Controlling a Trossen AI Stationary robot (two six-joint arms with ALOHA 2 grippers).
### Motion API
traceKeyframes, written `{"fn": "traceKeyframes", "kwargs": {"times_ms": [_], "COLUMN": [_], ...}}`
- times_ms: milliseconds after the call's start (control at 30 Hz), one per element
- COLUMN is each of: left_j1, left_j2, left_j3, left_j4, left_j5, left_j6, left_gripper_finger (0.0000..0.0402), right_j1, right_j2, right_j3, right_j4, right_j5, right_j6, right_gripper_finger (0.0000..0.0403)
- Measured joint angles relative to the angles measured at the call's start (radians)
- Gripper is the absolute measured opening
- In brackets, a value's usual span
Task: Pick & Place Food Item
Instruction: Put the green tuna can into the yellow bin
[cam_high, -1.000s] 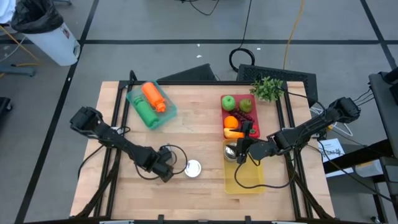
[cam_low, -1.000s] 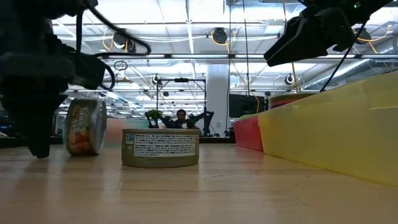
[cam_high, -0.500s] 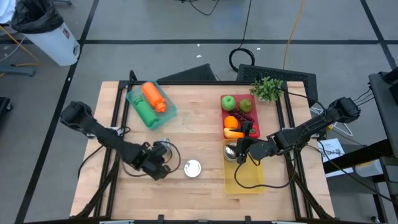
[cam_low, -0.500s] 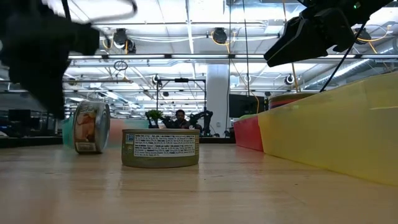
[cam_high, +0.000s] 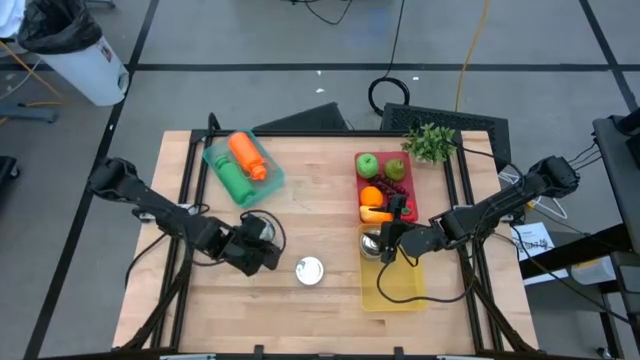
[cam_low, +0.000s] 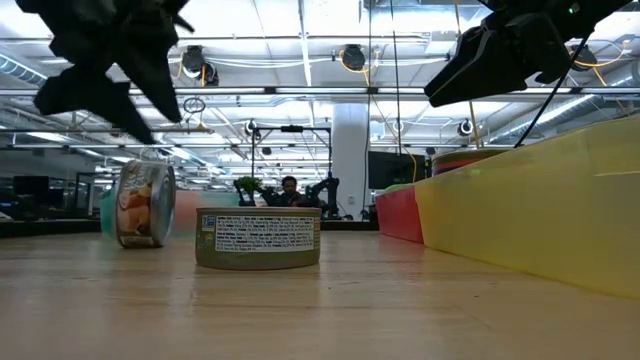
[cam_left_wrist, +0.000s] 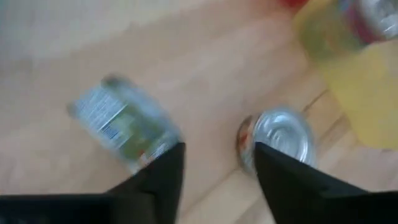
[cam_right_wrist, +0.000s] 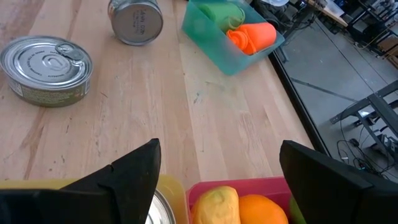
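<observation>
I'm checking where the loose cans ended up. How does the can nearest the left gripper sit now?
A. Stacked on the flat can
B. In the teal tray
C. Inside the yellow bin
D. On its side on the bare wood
D: the labelled can lies on its side on the table, beside the flat can.

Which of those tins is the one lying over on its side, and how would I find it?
Start at the teal bin on the wooden table's left half and come toward the front edge. Beside the left pincer lies a tall tin on its side. Its neighbour, the flat tin, stands upright and is wider.
</observation>
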Motion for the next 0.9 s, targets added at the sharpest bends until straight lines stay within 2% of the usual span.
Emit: {"fn": "traceKeyframes", "kwargs": {"times_ms": [133, 267, 433, 567, 667, 767, 900], "left_j1": [0.040, 0.056, 0.063, 0.072, 0.080, 0.097, 0.128], "left_j2": [-0.003, -0.013, -0.002, 0.044, 0.078, 0.112, 0.113], "left_j3": [0.001, 0.000, 0.001, 0.000, -0.001, 0.000, 0.000], "left_j4": [0.002, 0.005, -0.036, -0.126, -0.124, -0.124, -0.123], "left_j5": [0.168, 0.197, 0.198, 0.199, 0.196, 0.199, 0.199], "left_j6": [-0.088, -0.122, -0.181, -0.259, -0.276, -0.259, -0.160], "left_gripper_finger": [0.0267, 0.0299, 0.0307, 0.0308, 0.0308, 0.0308, 0.0308], "right_j1": [0.000, 0.000, 0.000, 0.000, 0.000, 0.000, 0.000], "right_j2": [0.000, 0.000, 0.000, 0.000, 0.000, 0.000, 0.000], "right_j3": [0.000, 0.000, 0.000, 0.000, 0.000, 0.000, 0.000], "right_j4": [0.000, -0.002, -0.002, -0.001, -0.001, -0.001, 0.000], "right_j5": [0.000, 0.000, 0.000, 0.000, 0.000, 0.000, 0.000], "right_j6": [0.002, 0.003, 0.003, 0.003, 0.004, 0.007, 0.008], "right_gripper_finger": [0.0308, 0.0308, 0.0308, 0.0308, 0.0308, 0.0308, 0.0308]}}
